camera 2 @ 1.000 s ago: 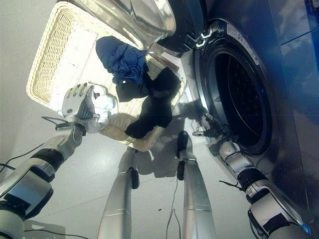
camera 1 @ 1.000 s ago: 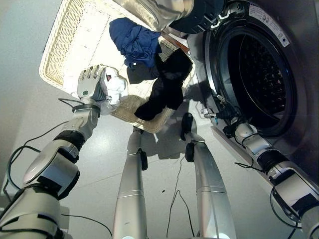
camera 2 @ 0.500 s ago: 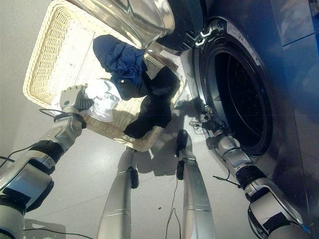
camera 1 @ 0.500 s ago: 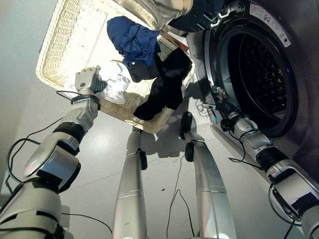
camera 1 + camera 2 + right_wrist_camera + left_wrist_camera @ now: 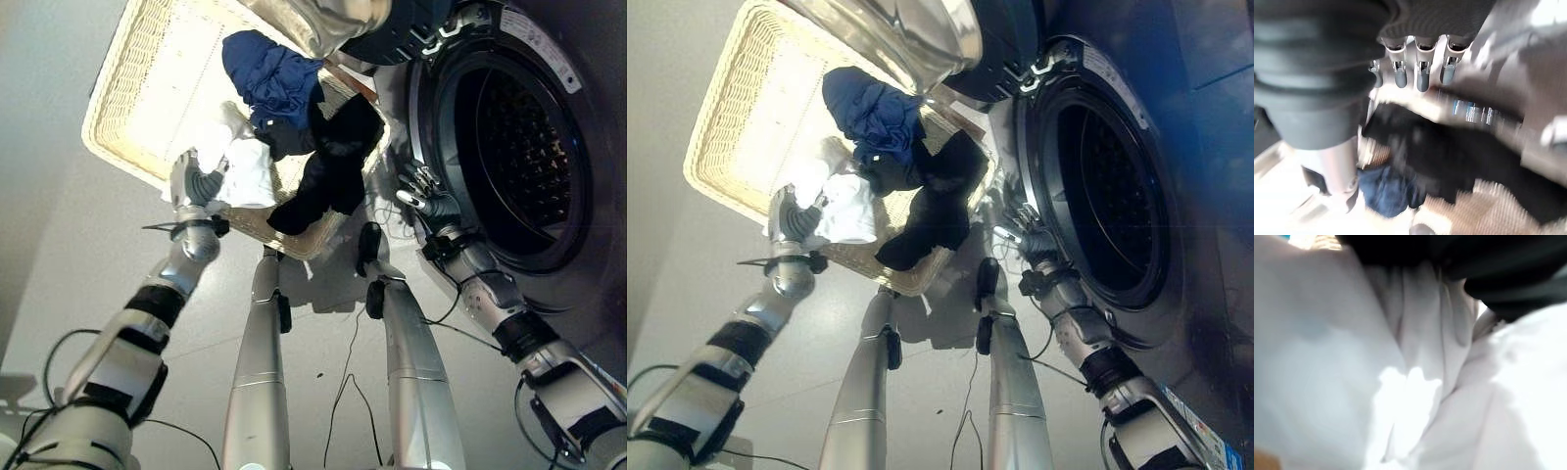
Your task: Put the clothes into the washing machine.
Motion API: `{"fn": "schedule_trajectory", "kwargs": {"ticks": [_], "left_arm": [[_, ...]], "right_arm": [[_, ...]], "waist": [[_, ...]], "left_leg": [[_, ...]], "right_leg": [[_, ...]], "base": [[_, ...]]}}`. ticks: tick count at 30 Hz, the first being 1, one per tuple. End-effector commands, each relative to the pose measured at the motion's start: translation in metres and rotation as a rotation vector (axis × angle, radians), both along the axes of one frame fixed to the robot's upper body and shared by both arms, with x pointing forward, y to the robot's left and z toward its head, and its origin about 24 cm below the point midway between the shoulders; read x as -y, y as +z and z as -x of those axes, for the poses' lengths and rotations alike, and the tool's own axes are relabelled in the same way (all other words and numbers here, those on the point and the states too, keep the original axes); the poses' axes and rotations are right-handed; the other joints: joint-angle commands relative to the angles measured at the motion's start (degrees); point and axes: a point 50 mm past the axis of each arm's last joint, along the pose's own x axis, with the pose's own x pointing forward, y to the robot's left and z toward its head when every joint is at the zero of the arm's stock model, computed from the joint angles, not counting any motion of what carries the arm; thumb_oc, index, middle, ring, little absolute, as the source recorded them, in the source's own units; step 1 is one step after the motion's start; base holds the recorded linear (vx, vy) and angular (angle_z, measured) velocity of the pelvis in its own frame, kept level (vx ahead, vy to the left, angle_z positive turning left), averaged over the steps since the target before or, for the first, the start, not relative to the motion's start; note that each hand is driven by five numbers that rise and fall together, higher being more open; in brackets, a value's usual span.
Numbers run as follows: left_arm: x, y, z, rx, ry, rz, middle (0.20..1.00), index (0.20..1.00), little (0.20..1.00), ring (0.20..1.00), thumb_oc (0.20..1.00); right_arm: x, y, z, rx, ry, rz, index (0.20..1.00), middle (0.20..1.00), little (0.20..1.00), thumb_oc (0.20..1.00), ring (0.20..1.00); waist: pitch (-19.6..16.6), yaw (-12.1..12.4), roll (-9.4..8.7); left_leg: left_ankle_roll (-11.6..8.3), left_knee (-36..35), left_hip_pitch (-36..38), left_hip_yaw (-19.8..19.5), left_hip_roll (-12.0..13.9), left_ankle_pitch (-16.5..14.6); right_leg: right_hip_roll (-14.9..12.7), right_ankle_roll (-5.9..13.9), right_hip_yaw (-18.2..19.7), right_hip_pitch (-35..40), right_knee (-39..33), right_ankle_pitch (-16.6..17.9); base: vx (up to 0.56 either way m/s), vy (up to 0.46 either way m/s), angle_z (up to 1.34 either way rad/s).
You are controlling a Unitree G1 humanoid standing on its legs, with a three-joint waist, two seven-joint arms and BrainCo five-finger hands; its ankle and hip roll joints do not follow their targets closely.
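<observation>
Change since half a second ago: the left hand (image 5: 196,184), then at the lower-left rim of the pale woven rectangular laundry basket (image 5: 127,93), now sits a little further right and higher against that near rim, and the white crumpled cloth garment (image 5: 245,176) has been drawn toward the rim with it. The right hand (image 5: 423,191), earlier low by the drum's lower-left edge, now stands higher, just left of the round dark opening of the front-loading washing machine (image 5: 519,147).

Left hand: fingers curled round the white garment, clenched on its near edge. Its wrist view shows folded white cloth (image 5: 1415,382) pressed close, with the hand's own dark rubber at one edge.

White garment: bunched, creased, brightly lit; long axis runs from the hand at lower left up toward the basket's centre. It lies inside the basket, at centre-left of the frame, partly over the near rim.

Right hand: fingers (image 5: 1420,73) straight and spread, released, holding nothing.

Other contents: dark blue crumpled garment (image 5: 274,78) at upper centre, in the basket; black garment (image 5: 328,166) just below it, draped over the basket's right-hand rim, long axis sloping down to the left.

Washing machine: door open, perforated drum visible, at the frame's right.
</observation>
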Motion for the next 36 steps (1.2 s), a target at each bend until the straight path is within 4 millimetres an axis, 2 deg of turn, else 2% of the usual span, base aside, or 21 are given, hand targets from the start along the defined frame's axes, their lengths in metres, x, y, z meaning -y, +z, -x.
{"fn": "schedule_trajectory", "kwargs": {"ticks": [1, 5, 7, 14, 22, 32, 33, 34, 36], "left_arm": [[0.022, 0.037, 0.017, 0.274, -0.133, -0.043, 0.2, 0.2, 0.2, 0.2, 0.2], [0.038, 0.046, 0.026, 0.335, -0.224, -0.08, 0.2, 0.2, 0.2, 0.2, 0.2], [0.055, 0.056, 0.033, 0.374, -0.314, -0.107, 0.2, 0.2, 0.2, 0.2, 0.2], [0.077, 0.066, 0.042, 0.402, -0.428, -0.158, 0.2, 0.2, 0.2, 0.2, 0.2], [0.094, 0.067, 0.044, 0.369, -0.512, -0.176, 0.2, 0.2, 0.2, 0.2, 0.2], [0.108, 0.068, 0.046, 0.333, -0.604, -0.219, 0.2, 0.2, 0.2, 0.2, 0.2], [0.11, 0.068, 0.047, 0.328, -0.615, -0.221, 0.2, 0.2, 0.2, 0.2, 0.2], [0.112, 0.069, 0.047, 0.322, -0.636, -0.22, 0.2, 0.2, 0.2, 0.2, 0.2], [0.113, 0.07, 0.048, 0.325, -0.644, -0.228, 0.2, 0.2, 0.2, 0.2, 0.2]], "right_arm": [[-0.012, 0.012, 0.016, 0.077, 0.13, -0.111, 1.0, 1.0, 1.0, 1.0, 1.0], [-0.027, 0.021, 0.023, 0.1, 0.251, -0.13, 1.0, 1.0, 1.0, 1.0, 1.0], [-0.043, 0.028, 0.029, 0.11, 0.352, -0.131, 1.0, 1.0, 1.0, 1.0, 1.0], [-0.071, 0.038, 0.04, 0.112, 0.514, -0.109, 1.0, 1.0, 1.0, 1.0, 1.0], [-0.086, 0.048, 0.046, 0.155, 0.574, -0.108, 1.0, 1.0, 1.0, 1.0, 1.0], [-0.09, 0.066, 0.048, 0.25, 0.558, -0.135, 1.0, 1.0, 1.0, 1.0, 1.0], [-0.089, 0.069, 0.047, 0.263, 0.545, -0.147, 0.57, 0.57, 0.57, 0.57, 0.57], [-0.088, 0.072, 0.046, 0.272, 0.521, -0.164, 0.2, 0.2, 0.2, 0.2, 0.2], [-0.087, 0.074, 0.046, 0.279, 0.509, -0.17, 0.2, 0.2, 0.2, 0.2, 0.2]], "waist": [[-1.16, 2.08, -2.53], [-1.16, 2.34, -2.57], [-1.16, 2.52, -2.62], [-1.16, 2.82, -2.23], [-1.16, 3.0, -1.51], [-1.16, 3.07, -1.39], [-1.16, 3.05, -1.36], [-1.16, 3.02, -1.32], [-1.16, 3.0, -1.32]], "left_leg": [[0.55, 7.55, -1.49, -1.81, -4.19, -7.47], [0.75, 7.38, -1.29, -1.96, -4.51, -7.5], [0.84, 6.92, -0.84, -1.92, -4.69, -7.38], [0.96, 6.4, -0.27, -1.96, -5.25, -7.02], [1.04, 6.23, 0.27, -1.78, -5.75, -6.87], [1.1, 6.2, 0.81, -1.47, -5.96, -6.7], [1.11, 6.2, 0.84, -1.45, -6.02, -6.66], [1.16, 6.24, 0.87, -1.35, -6.05, -6.65], [1.16, 6.26, 0.84, -1.27, -6.0, -6.68]], "right_leg": [[1.86, 6.81, -0.25, 3.3, -13.41, 10.27], [1.72, 6.98, -0.52, 3.36, -13.52, 10.46], [1.44, 7.2, -0.91, 3.67, -14.1, 10.88], [1.19, 7.46, -1.46, 4.14, -14.74, 11.35], [0.65, 7.75, -1.95, 4.39, -15.35, 12.08], [0.62, 7.84, -2.4, 4.8, -15.53, 12.52], [0.65, 7.83, -2.39, 4.82, -15.57, 12.61], [0.65, 7.85, -2.38, 4.8, -15.54, 12.68], [0.63, 7.85, -2.38, 4.75, -15.52, 12.68]], "base": [[0.0, -0.043, 0.0], [0.0, -0.034, 0.05], [0.01, -0.034, 0.04], [0.0, -0.017, 0.03], [0.0, -0.007, 0.03], [0.0, 0.0, 0.0], [0.0, 0.0, 0.0], [0.0, 0.0, 0.0], [0.0, 0.0, 0.0]]}}
